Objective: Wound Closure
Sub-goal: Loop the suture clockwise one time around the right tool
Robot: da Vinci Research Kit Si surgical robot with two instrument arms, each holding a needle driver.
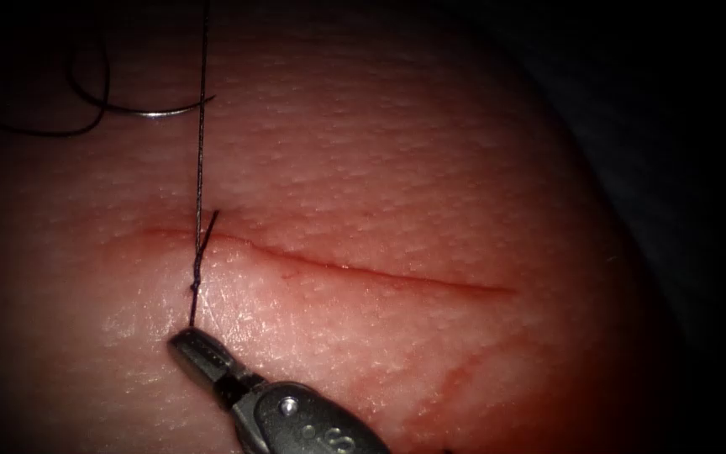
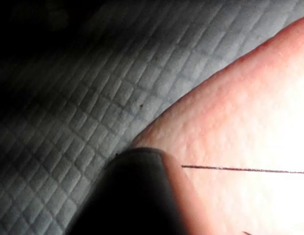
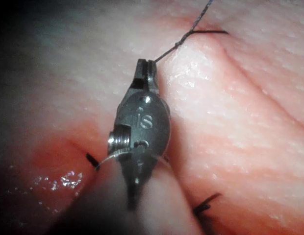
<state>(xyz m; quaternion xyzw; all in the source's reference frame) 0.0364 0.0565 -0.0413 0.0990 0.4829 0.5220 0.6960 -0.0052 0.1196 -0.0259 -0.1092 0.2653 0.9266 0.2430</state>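
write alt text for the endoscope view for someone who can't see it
The right tool grips the thread just below a knot at the left end of the cut in the tissue. The needle lies free on the tissue, upper left.

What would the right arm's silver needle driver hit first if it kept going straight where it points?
Likely the bare pink tissue ahead of the tool's tip; depth is uncertain.
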